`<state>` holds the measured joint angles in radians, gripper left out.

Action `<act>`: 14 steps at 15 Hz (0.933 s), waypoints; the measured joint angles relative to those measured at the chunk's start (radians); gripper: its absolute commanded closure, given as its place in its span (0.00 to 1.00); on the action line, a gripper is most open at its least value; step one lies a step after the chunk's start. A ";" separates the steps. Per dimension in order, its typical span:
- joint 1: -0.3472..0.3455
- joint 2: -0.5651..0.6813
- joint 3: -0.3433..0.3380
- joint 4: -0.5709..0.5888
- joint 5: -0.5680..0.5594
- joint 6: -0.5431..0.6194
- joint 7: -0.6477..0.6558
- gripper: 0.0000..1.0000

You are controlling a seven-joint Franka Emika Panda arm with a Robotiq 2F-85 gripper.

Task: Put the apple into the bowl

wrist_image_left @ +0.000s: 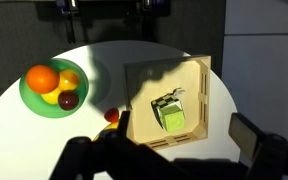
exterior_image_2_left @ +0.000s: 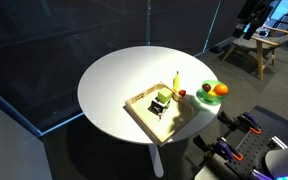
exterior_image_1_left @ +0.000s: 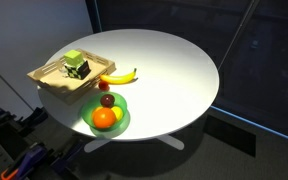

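Observation:
The apple point(exterior_image_1_left: 105, 86) is small and bright red. It lies on the white table between the banana point(exterior_image_1_left: 119, 75) and the bowl point(exterior_image_1_left: 124, 122), also seen in an exterior view point(exterior_image_2_left: 182, 94) and in the wrist view point(wrist_image_left: 111, 115) beside the tray's corner. The green bowl point(exterior_image_2_left: 206, 99) point(wrist_image_left: 32, 102) holds an orange point(wrist_image_left: 41, 78), a maroon fruit point(wrist_image_left: 69, 99) and a yellow fruit. My gripper point(wrist_image_left: 184, 128) is open and empty, high above the wooden tray, right of the apple. It shows in only one of the exterior views.
A light wooden tray point(exterior_image_1_left: 46, 80) point(wrist_image_left: 199, 90) holds a green cube with a checkered side point(wrist_image_left: 171, 115). The banana point(exterior_image_2_left: 177, 80) lies by the tray. The round table point(exterior_image_1_left: 174, 70) ends close behind the bowl. Dark walls surround it.

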<state>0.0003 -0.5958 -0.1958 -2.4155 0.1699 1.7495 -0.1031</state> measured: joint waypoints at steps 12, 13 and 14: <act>-0.010 0.004 0.014 0.000 0.000 0.000 0.000 0.00; -0.011 0.007 0.017 0.001 0.000 0.002 0.000 0.00; -0.012 0.012 0.020 0.005 0.000 0.006 0.000 0.00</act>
<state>-0.0122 -0.5835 -0.1755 -2.4107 0.1699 1.7552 -0.1030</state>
